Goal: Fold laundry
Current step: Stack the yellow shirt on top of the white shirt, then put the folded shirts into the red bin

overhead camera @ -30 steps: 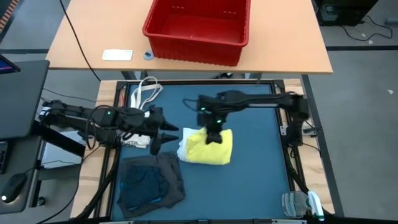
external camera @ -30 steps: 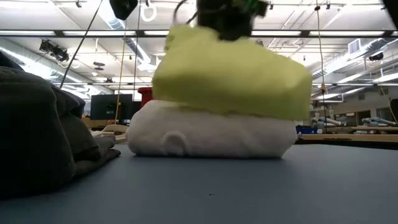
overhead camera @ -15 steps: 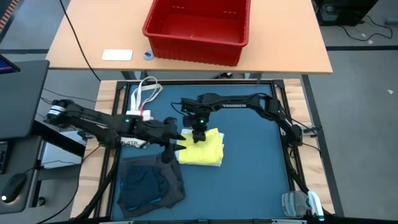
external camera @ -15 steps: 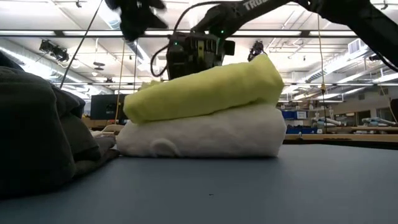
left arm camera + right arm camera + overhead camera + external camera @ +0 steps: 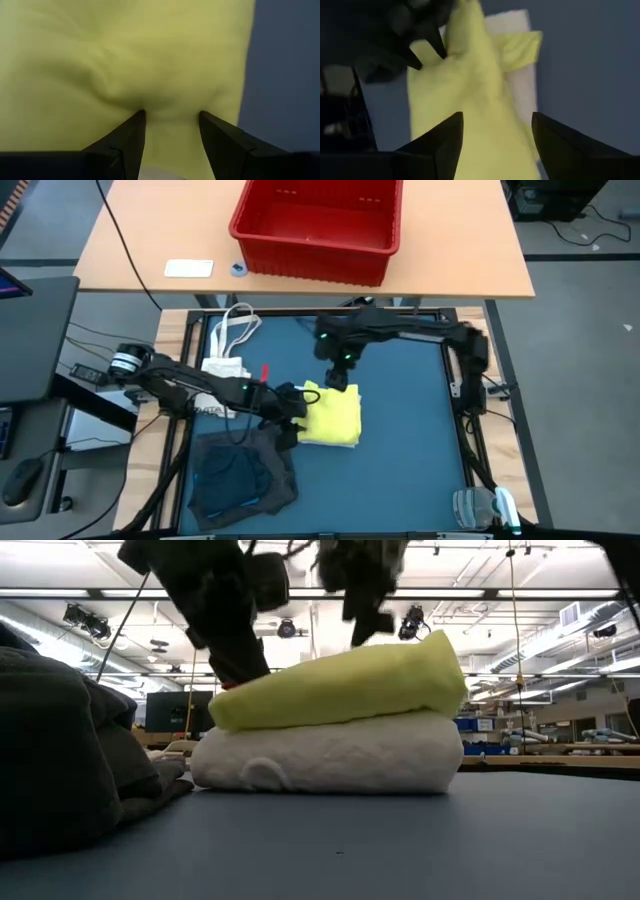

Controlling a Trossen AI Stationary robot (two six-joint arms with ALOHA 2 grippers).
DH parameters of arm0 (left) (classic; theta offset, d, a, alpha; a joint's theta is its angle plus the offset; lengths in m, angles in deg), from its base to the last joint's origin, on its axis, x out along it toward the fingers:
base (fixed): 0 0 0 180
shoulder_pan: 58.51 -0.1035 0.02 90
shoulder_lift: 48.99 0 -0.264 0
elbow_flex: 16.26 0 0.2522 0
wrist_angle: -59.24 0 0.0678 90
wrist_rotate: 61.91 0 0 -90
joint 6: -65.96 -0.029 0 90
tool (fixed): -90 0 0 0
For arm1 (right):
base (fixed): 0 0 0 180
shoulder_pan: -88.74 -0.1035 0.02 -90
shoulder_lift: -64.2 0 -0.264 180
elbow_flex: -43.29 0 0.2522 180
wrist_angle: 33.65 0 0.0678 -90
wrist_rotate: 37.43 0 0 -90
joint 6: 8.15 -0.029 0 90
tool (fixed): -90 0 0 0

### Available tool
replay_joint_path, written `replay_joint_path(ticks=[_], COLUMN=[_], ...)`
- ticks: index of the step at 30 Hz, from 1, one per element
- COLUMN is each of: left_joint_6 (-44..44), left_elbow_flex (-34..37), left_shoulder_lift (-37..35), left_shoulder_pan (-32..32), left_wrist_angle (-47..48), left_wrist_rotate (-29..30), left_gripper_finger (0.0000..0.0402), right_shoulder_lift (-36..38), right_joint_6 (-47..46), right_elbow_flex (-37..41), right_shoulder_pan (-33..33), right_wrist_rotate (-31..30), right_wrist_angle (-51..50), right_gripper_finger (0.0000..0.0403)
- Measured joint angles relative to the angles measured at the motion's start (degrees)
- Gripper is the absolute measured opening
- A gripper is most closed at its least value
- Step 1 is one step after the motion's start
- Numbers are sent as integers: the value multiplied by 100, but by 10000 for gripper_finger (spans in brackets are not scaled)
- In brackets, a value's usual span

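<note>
The yellow garment lies folded on top of the folded white garment, which rests on the blue mat. My left gripper is open and comes slanting down from the table's left onto the yellow garment's left end. My right gripper is open and hangs above the yellow garment's far edge, touching nothing. A dark grey garment pile lies at the near left. My left gripper sets both open fingertips on the top of the yellow garment near its left end. It comes slanting down from the table's left. The cloth is dented and puckered between the tips. The garment lies flat on the white one.
A cream tote bag with looped handles lies at the far left of the mat. A red bin stands on the wooden table beyond. A clear plastic item sits at the near right corner. The mat's right half is bare.
My right gripper has let go of the yellow garment, opened, and moved level toward the far edge. The yellow garment, bunched high before, has settled flatter on the white one. My left gripper has come down and toward the right onto the yellow garment's left end.
</note>
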Motion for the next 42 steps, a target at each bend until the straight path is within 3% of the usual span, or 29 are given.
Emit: replay_joint_path(ticks=[6, 15, 22, 26, 30, 34, 38, 42], left_joint_6=[-39, -253, -588, -441, -546, -1159, -1968, -2656], left_elbow_flex=[0, -1, -2, -25, -415, -820, -1019, -1001], left_shoulder_lift=[111, -226, 115, 14, -591, -1265, -1697, -1646], left_shoulder_pan=[-115, -177, -269, -461, -673, -1017, -1874, -3132], left_wrist_angle=[-5, 550, 453, 568, 1301, 1882, 1719, 1148], left_wrist_rotate=[-84, -160, -290, -559, -719, -476, -247, -187], left_gripper_finger=[192, 192, 192, 192, 192, 192, 192, 192], right_shoulder_lift=[969, 1361, 1209, 1482, 2088, 2767, 3165, 3162], right_joint_6=[-888, -2487, -2983, -2964, -2833, -2612, -1923, -716], right_elbow_flex=[482, 3589, 5226, 5355, 5120, 4886, 4717, 4392], right_shoulder_pan=[-597, -1432, -1522, -1498, -1492, -1241, -580, 260], right_wrist_rotate=[-723, -2169, -2441, -2258, -2079, -2425, -2598, -2560], right_wrist_angle=[648, 4331, 6550, 6578, 6464, 6433, 6341, 5940], right_gripper_finger=[213, 111, 67, 65, 75, 87, 100, 122])
